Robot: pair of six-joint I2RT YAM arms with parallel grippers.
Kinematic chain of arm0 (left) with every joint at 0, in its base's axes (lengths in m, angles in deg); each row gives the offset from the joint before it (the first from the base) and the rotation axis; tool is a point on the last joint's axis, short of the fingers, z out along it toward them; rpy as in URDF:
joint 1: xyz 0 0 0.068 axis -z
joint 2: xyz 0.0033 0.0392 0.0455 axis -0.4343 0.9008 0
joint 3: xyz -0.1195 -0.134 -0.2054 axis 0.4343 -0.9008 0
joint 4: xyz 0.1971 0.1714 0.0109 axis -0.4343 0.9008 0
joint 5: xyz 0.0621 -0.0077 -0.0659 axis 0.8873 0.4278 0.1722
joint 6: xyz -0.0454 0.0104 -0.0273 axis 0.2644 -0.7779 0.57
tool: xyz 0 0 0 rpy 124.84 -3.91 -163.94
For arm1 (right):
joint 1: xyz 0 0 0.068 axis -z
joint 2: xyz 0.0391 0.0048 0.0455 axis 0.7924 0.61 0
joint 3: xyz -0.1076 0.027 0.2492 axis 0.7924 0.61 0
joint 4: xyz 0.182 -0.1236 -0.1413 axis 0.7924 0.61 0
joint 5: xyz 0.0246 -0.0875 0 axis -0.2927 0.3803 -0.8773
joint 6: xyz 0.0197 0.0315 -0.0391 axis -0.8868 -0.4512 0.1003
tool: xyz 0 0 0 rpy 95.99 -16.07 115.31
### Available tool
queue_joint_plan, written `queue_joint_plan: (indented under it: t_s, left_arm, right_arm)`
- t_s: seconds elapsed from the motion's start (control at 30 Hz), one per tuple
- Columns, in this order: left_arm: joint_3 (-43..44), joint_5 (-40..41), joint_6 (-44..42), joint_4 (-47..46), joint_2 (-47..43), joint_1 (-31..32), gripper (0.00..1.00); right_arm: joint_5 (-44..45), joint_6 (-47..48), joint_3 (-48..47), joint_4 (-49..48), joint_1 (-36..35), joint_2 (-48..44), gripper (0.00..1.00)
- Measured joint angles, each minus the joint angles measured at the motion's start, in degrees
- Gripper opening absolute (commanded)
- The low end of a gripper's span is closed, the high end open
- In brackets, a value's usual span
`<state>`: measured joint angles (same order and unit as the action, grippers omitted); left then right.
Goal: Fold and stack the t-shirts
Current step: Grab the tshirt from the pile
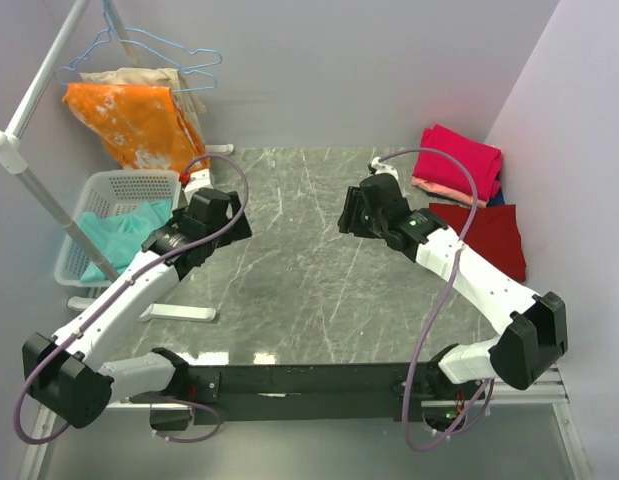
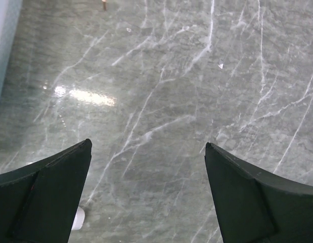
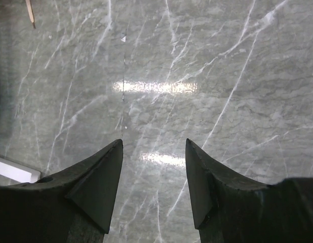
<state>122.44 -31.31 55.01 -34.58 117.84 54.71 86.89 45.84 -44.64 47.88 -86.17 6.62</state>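
Left gripper (image 2: 147, 143), spread wide, hangs near crumpled teal t-shirt (image 1: 111, 236), axis unclear.

I can read no text, label, brand, number or sign in any of my views.

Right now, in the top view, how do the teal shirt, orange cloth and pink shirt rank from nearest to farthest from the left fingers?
From the left fingers:
1. teal shirt, in the basket just to their left.
2. orange cloth, hanging at the back left.
3. pink shirt, across the table at the back right.
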Motion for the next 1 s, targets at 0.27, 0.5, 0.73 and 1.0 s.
queue_joint_plan:
  t_s: [0.27, 0.5, 0.73, 1.0]
  left_arm:
    - [2.47, 6.71, -0.74, 2.29, -0.39, 0.02, 0.99]
    - [10.91, 18.58, 1.36, 8.48, 6.95, -0.66, 0.93]
    - [18.78, 21.66, 4.79, 13.31, 17.44, -10.27, 0.86]
    - [25.92, 25.99, 10.38, 19.15, 32.33, -16.26, 0.84]
  right_arm:
    - [-0.04, 0.0, 0.0, 0.02, -0.24, 0.42, 0.59]
    - [-0.15, -0.22, 0.0, 0.02, -0.57, 0.46, 0.59]
    - [-0.13, -0.2, 0.11, 0.13, -0.61, 0.46, 0.59]
    - [0.02, 0.11, 0.48, 1.25, -0.61, 0.46, 0.59]
